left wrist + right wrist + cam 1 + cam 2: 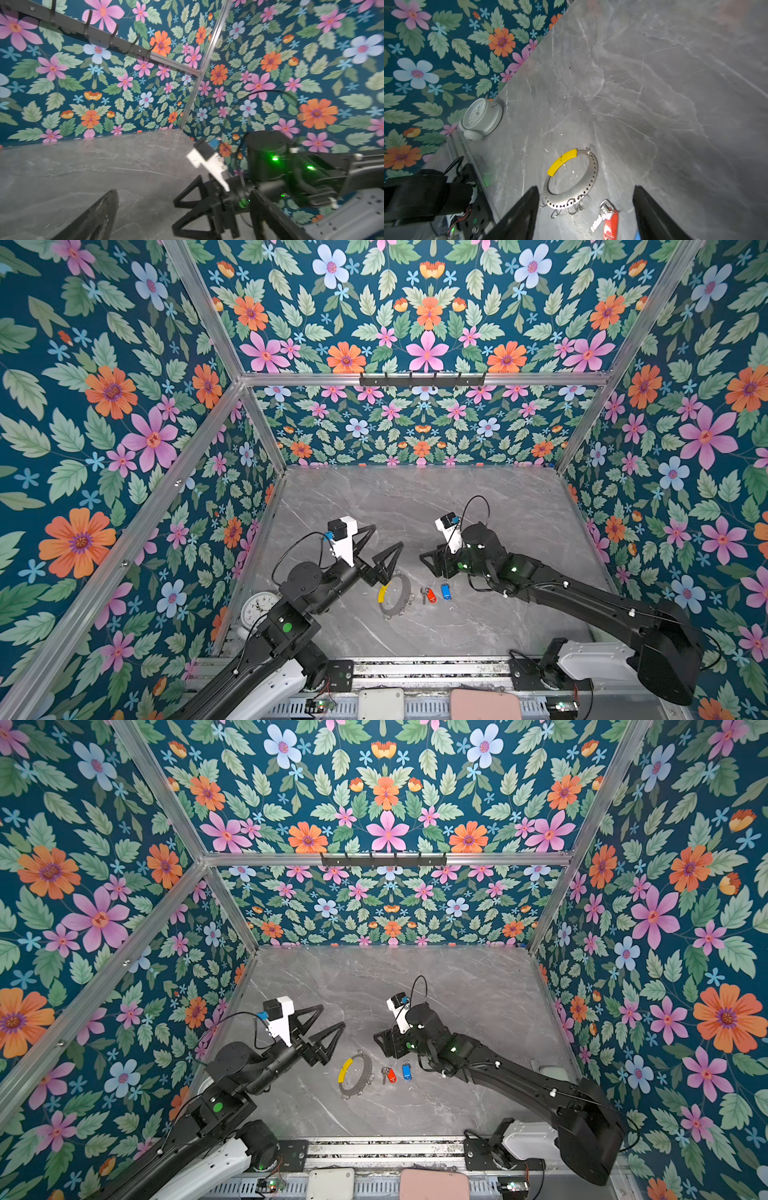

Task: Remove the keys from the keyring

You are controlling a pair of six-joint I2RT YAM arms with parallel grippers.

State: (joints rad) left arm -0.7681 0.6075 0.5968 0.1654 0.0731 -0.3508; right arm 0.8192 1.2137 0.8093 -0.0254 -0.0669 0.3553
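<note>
The keyring point(382, 592) point(344, 1069) point(593, 172) lies flat on the grey marble table, a grey hoop with a yellow sleeve and small wire rings on its rim. Just to its right, apart from it, lie the keys: one with a red tag point(430, 595) point(391, 1074) point(611, 223), one with a blue tag point(445, 591) point(406, 1071). My right gripper point(428, 564) point(380, 1042) point(584, 190) hangs open and empty just behind the keys. In its wrist view the hoop and red key show between its fingers. My left gripper point(387, 536) point(332, 1016) is wide open and empty, raised behind the keyring.
A white alarm clock point(259, 608) point(481, 116) stands by the left wall, partly behind my left arm. A black hook rail point(422, 379) runs along the back wall. White point(380, 703) and pink point(484, 705) boxes sit below the table's front rail. Floral walls enclose three sides.
</note>
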